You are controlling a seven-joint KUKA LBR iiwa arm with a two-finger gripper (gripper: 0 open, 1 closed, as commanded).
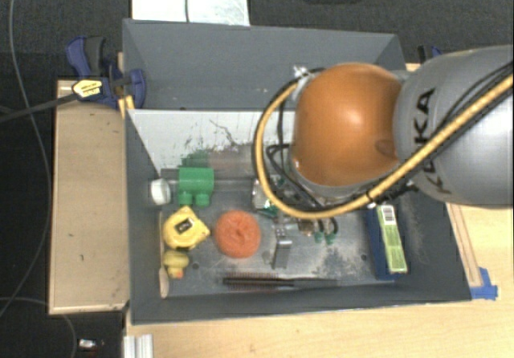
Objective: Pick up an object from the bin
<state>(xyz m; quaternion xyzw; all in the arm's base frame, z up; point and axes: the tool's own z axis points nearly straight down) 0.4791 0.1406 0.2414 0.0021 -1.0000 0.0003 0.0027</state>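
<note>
My gripper [282, 252] reaches down from under the arm's orange dome to the bin floor near the front middle. Just to its left lies a round orange scrubby ball [238, 233], close beside the gripper but apart from it. In front of the gripper a thin dark stick [259, 282] lies along the front wall. A yellow tape measure [185, 229] sits left of the ball. I see nothing held in the gripper.
A green block [195, 180] and a small white cylinder [161, 190] lie at the back left. A small yellow thing [175, 262] sits in the front left corner. A blue and green box [387, 240] lies by the right wall. The arm covers the bin's middle and back right.
</note>
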